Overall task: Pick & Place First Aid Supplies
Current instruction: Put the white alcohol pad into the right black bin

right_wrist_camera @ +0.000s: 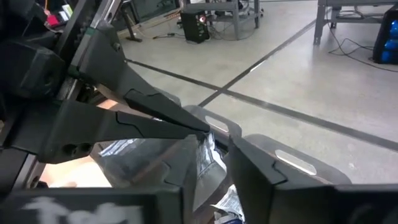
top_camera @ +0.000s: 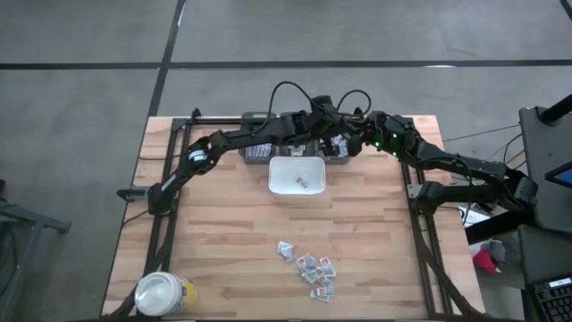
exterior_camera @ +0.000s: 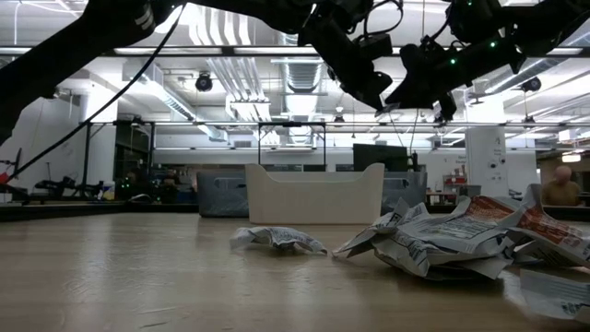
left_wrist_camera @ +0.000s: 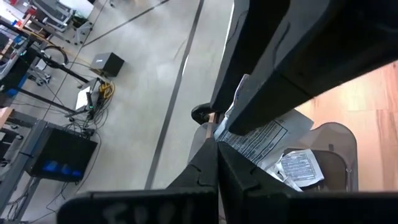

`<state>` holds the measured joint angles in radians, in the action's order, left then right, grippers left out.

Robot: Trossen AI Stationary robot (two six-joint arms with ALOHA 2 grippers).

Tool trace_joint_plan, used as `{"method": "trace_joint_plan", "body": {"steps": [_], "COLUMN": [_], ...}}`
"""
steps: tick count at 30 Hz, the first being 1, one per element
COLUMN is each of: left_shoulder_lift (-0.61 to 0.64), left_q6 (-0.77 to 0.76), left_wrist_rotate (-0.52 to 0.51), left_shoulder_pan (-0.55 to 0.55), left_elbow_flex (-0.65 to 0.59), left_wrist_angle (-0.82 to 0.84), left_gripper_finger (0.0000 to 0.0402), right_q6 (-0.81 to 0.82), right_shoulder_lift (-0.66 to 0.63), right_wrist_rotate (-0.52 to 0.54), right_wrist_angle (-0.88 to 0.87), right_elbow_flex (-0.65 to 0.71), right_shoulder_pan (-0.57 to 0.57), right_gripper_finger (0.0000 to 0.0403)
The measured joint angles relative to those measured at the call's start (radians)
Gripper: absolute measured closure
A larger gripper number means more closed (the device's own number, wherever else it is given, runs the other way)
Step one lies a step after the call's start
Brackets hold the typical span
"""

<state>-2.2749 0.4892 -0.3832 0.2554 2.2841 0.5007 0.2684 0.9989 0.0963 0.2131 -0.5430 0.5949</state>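
- The left claw (top_camera: 332, 136) is hanging above the far middle of the tabletop (top_camera: 223, 233), over a grey bin (top_camera: 259, 150) just beyond the white tray (top_camera: 279, 183).
- Its fingers (left_wrist_camera: 205, 171) are pressing together on the edge of a white printed packet (left_wrist_camera: 261, 137), as the left wrist view is showing.
- The right claw (top_camera: 350, 143) is meeting it from the right at the same spot, and both claws are hovering raised above the tray in the low view.
- In the right wrist view its fingers (right_wrist_camera: 261, 171) are standing on either side of the same packet (right_wrist_camera: 205, 165); whether they are gripping it cannot be told.
- Another packet (left_wrist_camera: 301, 167) is lying in the grey bin below the claws.
- One small sachet is lying inside the white tray.
- A cluster of first aid packets (top_camera: 313, 268) is sitting loose on the near tabletop, right of centre, well apart from the tray.
- A yellow jar (top_camera: 163, 293) with a white lid is standing at the near left corner.
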Motion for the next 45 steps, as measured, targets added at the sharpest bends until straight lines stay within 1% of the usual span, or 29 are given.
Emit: {"method": "trace_joint_plan", "body": {"steps": [5,9,16,24,32,36,38,40,42,43,45], "left_shoulder_lift": [0.000,0.000,0.000,0.000,0.000,0.000,0.001,0.002,0.002,0.003,0.010], "left_q6": [0.000,0.000,0.000,0.018,0.064,0.079,0.112,0.146,0.161,0.164,0.148], "left_wrist_rotate": [0.000,-0.003,-0.005,-0.062,-0.077,-0.146,-0.228,-0.331,-0.432,-0.465,-0.463], "left_shoulder_pan": [0.000,0.000,0.001,0.002,0.002,0.007,0.007,0.006,0.007,0.007,0.012], "left_elbow_flex": [0.000,0.000,0.000,0.000,-0.001,-0.002,-0.002,-0.002,-0.002,-0.002,-0.002], "left_wrist_angle": [0.000,0.000,0.000,-0.003,0.000,0.005,0.004,0.005,0.022,0.040,0.107], "left_gripper_finger": [0.0401,0.0401,0.0401,0.0401,0.0397,0.0372,0.0357,0.0346,0.0340,0.0339,0.0338], "right_q6": [-0.003,-0.011,-0.034,-0.040,-0.040,-0.040,-0.040,-0.040,-0.035,-0.024,0.012], "right_shoulder_lift": [0.000,0.000,0.000,0.000,0.000,-0.001,-0.001,-0.001,-0.001,-0.001,0.004], "right_wrist_rotate": [0.000,0.000,0.000,0.000,0.000,0.001,0.001,0.001,0.000,-0.006,-0.029], "right_wrist_angle": [0.000,0.000,0.000,0.003,0.002,-0.001,-0.001,-0.001,-0.001,-0.004,-0.025], "right_elbow_flex": [-0.001,-0.001,-0.001,-0.002,-0.002,-0.002,-0.002,-0.002,-0.002,-0.002,-0.002], "right_shoulder_pan": [0.003,0.004,0.004,0.004,0.004,0.004,0.004,0.004,0.007,0.010,0.019], "right_gripper_finger": [0.0361,0.0389,0.0394,0.0394,0.0394,0.0395,0.0395,0.0395,0.0395,0.0395,0.0395]}}
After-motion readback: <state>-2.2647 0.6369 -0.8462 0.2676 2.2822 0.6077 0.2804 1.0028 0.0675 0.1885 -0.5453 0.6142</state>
